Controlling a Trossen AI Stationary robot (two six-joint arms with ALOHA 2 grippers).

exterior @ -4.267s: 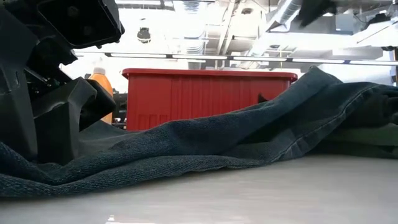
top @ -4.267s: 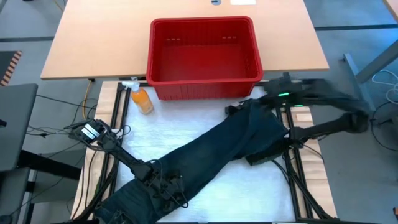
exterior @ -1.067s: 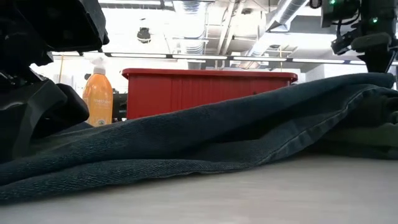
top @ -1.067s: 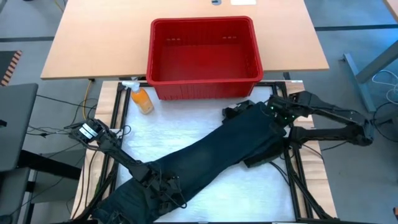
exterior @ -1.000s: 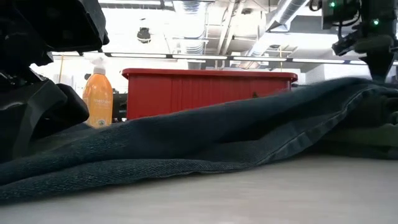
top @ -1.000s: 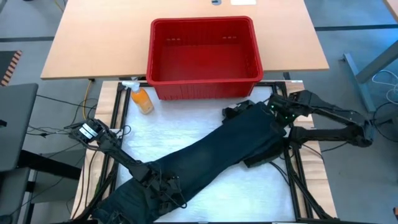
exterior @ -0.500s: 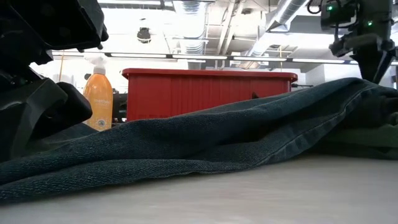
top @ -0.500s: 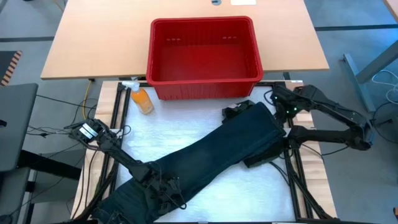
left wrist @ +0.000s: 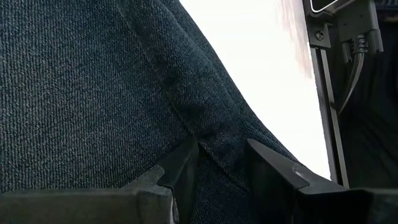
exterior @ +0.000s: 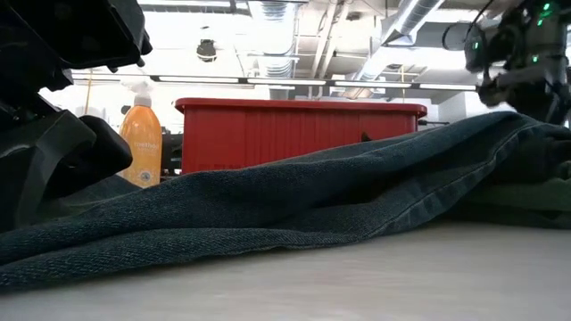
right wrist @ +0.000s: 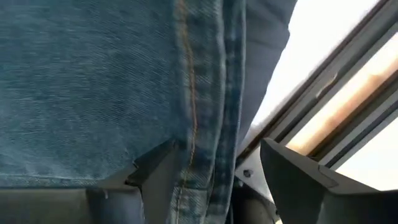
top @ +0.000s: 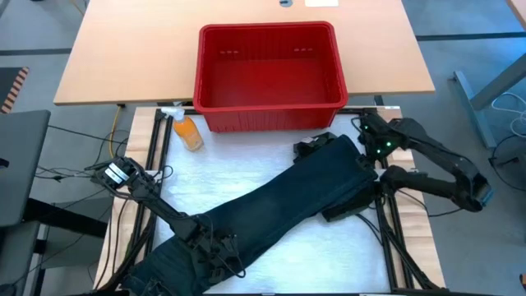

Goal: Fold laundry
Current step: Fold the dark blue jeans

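Since half a second ago, you see from above that the right arm has drawn slightly inward while its right end effector [top: 367, 141] stays at the far right end of the denim garment [top: 271, 201], which lies unmoved, diagonally across the white counter [top: 246, 164]. The left end effector [top: 215, 247] remains on the near left end. The red basket [top: 269, 105] on the wooden table holds nothing you can see; an orange bottle [top: 187, 131] stands just beside its left front corner.

At counter height, you see the denim garment [exterior: 294, 205] running full width, with the basket [exterior: 299, 129] and bottle [exterior: 141, 143] behind it under ceiling lights and ducts. The right end effector [exterior: 526, 80] has shifted slightly to the right since before.

Through the left wrist, you find the left end effector [left wrist: 222, 163] spread, a seam of the cloth [left wrist: 93, 93] between its fingers.

Through the right wrist, the right end effector [right wrist: 214, 168] is spread wide, straddling the stitched hem [right wrist: 199, 93], with the frame rail [right wrist: 323, 99] beside it.
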